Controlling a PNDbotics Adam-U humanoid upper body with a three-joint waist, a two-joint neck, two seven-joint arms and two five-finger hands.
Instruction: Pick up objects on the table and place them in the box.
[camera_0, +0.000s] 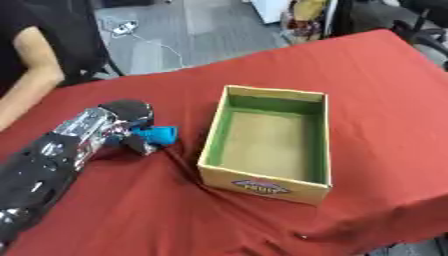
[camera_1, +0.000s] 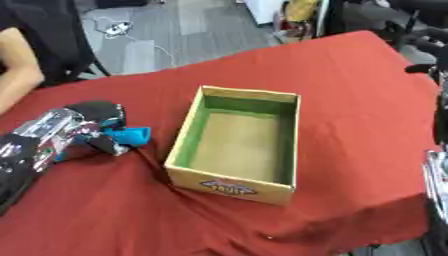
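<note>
Left hand (camera_0: 131, 125) curled round a small bright-blue object (camera_0: 160, 134), probably soft plastic or foam, low on the red cloth-covered table (camera_0: 376, 75) at nine o'clock from the open yellow cardboard box with green inner walls (camera_0: 213, 131). Likely light, slightly yielding; best pinched across the middle. Box bare inside, stiff-walled. Right hand barely visible at three o'clock; fingers impossible to judge.

Evenly and softly lit from above, no hard glare. Soft overall, edges smeared as if by motion. Faint shadow under the box (camera_0: 267, 145) along its near wall on the red tablecloth (camera_0: 376, 100). Small glints on the left arm's silver joints (camera_0: 83, 132). Blurrier toward the far edge and corners.
</note>
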